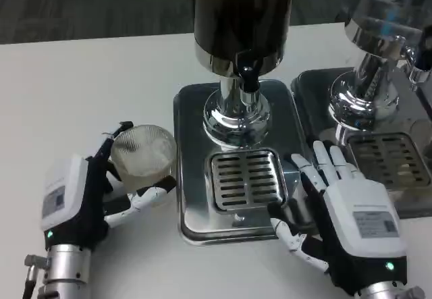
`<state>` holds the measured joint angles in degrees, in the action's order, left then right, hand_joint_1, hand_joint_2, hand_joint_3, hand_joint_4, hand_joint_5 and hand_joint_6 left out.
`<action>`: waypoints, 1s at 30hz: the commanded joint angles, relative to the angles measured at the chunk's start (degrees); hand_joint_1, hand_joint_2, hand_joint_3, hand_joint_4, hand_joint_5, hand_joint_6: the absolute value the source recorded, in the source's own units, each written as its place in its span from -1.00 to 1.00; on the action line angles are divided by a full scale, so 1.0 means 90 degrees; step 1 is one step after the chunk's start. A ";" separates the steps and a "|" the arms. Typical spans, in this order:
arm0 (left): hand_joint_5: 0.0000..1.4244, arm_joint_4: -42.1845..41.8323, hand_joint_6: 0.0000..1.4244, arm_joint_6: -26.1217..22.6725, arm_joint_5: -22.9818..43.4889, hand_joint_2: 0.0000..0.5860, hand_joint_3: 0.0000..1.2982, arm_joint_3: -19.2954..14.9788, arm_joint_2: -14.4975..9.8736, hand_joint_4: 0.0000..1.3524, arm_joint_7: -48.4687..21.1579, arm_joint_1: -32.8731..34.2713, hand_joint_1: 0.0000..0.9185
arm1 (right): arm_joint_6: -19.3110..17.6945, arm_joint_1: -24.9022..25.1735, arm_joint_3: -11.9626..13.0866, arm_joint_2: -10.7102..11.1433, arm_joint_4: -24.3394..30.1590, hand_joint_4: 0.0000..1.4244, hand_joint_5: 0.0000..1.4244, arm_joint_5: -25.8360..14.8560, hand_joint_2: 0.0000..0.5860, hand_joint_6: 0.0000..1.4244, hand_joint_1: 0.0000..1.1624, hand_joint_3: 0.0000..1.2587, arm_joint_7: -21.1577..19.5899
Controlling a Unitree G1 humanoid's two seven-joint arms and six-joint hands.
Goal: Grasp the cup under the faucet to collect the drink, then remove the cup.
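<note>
left hand (91,191) sits on the white table (81,90), to the left of the drink dispenser's steel base (196,110). white back faces left and up, black palm faces the base. its fingers curl around a clear ribbed cup (143,150): upper fingers touch the cup's far-left rim, a lower white finger runs under the cup's near side. the hand is still closing around the cup. the cup is upright, its open mouth facing up, and it stands just beside the base's left edge, touching or nearly touching it; cannot tell which. the cup is not under the faucet.

the base is a shiny rounded-square tray. at its middle stands a chrome pedestal carrying a dark dispenser tank (243,9). a black faucet (247,76) juts from the front of the tank's chrome collar, above the slotted drip grate (244,177) set in the near half of the base. nothing stands on the grate.

right hand (337,208) rests at the base's near-right corner, white back up, fingers spread and stretched out flat toward the far side; thumb points left along the base's near edge beside the grate. it holds nothing.

right of the base, a second dispenser (378,63) stands on its own steel tray with its own grate (391,157).
</note>
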<state>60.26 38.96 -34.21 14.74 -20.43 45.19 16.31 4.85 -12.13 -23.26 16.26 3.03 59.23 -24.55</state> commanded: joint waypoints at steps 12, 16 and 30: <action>0.17 -0.0176 0.46 -0.0312 -0.0343 -0.66 -0.34 0.0131 0.0074 -0.12 0.1080 -0.0108 0.22 | -0.0117 0.0002 0.0053 0.0100 0.0041 -1.00 -0.95 -0.0240 0.34 -0.75 -0.65 -0.70 0.0107; 0.16 -0.0233 0.47 -0.0402 -0.0391 -0.71 -0.31 0.0186 0.0103 -0.11 0.1313 -0.0097 0.28 | -0.0148 0.0017 0.0066 0.0143 0.0029 -1.00 -0.95 -0.0281 0.34 -0.75 -0.65 -0.71 0.0115; 0.17 -0.0476 0.51 -0.0487 -0.0558 -0.79 -0.29 0.0233 0.0049 -0.10 0.1623 -0.0004 0.33 | -0.0098 -0.0013 -0.0014 0.0170 0.0114 -1.00 -0.95 -0.0114 0.36 -0.75 -0.63 -0.73 0.0067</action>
<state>57.73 33.89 -38.92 16.89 -19.63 57.33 15.57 4.09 -12.29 -23.05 17.36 3.03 57.17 -23.89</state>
